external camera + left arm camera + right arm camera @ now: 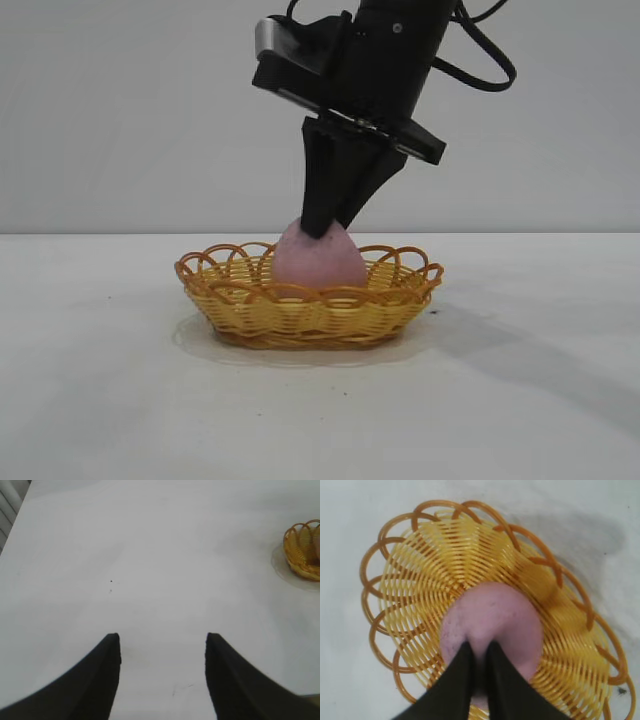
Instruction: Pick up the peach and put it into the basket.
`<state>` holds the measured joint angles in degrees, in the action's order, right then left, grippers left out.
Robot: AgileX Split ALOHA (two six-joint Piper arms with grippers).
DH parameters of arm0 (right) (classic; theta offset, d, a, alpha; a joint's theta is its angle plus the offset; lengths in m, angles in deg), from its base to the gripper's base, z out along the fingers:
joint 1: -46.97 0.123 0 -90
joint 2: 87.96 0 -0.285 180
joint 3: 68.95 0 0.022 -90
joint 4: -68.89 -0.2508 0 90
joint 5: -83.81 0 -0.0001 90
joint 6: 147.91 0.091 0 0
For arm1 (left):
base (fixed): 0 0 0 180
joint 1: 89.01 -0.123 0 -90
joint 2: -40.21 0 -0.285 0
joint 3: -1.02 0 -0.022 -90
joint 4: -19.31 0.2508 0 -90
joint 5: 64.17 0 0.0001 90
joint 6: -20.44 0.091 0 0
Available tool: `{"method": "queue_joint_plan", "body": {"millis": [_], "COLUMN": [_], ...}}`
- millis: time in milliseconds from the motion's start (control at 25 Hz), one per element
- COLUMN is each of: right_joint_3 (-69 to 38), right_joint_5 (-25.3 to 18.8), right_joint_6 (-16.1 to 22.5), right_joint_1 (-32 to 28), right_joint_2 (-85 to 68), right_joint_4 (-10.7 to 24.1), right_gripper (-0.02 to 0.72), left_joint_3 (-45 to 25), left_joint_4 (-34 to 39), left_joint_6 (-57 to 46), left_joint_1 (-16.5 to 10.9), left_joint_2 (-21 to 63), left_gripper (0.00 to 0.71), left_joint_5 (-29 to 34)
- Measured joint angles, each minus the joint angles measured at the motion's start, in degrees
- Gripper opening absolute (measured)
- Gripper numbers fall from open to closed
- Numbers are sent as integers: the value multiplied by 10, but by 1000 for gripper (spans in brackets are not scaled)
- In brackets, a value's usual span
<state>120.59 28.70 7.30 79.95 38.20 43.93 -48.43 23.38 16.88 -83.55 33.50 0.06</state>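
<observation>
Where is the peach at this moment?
In the exterior view the peach sits centrally inside the basket, the right gripper pinching its top.

The arm at the upper middle of the exterior view is matte black and blocky, with a grey-edged box on its left side and black cables looping at the upper right. Its right gripper [322, 226] has two long tapering black fingers [455, 685]. The left gripper [162, 645] shows two curved black fingers.

Exterior: level, close, facing the basket [310, 305].
Left wrist: far off — basket at right edge.
Right wrist: close above it — apparently straight down.
</observation>
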Motion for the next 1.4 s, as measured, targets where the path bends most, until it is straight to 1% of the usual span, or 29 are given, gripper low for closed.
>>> {"method": "queue_joint_plan", "body": {"millis": [80,200,240,320,400,480,560,600,640,720,800,1000,1200,1400], "right_joint_3": [0,0,0,0,0,0,0,0,0,0,0,0,-5,-6], "right_joint_5": [-3,-6,-6,-1,19,53,74,80,81,83,86,96,114,112], "right_joint_6": [0,4,6,20,48,100,145,161,170,172,173,174,179,180], "right_joint_1": [0,0,0,-2,-12,-36,-81,-104,-134,-187,-226,-295,-313,-313], "right_joint_2": [0,-4,-9,-27,-50,-73,-82,-82,-80,-75,-69,-55,-38,-60], "right_joint_4": [0,0,0,2,19,45,79,93,109,130,148,159,161,159], "right_gripper": [221,213,253,239,239,239,239,239,239,239,239,239,239,239], "left_joint_3": [0,0,0,0,0,0,0,0,0,0,0,0,0,0], "left_joint_4": [0,0,0,0,0,-1,-1,-1,-1,-1,-1,-1,-1,-1], "left_joint_6": [0,0,0,0,0,0,0,0,0,0,0,0,0,0], "left_joint_1": [0,0,0,0,0,0,0,0,0,0,0,0,0,1], "left_joint_2": [0,0,0,0,0,0,0,0,0,0,0,0,0,0], "left_gripper": [336,336,336,336,336,336,336,336,336,336,336,336,336,336], "left_joint_5": [0,0,0,0,0,0,0,0,0,0,0,0,0,0]}}
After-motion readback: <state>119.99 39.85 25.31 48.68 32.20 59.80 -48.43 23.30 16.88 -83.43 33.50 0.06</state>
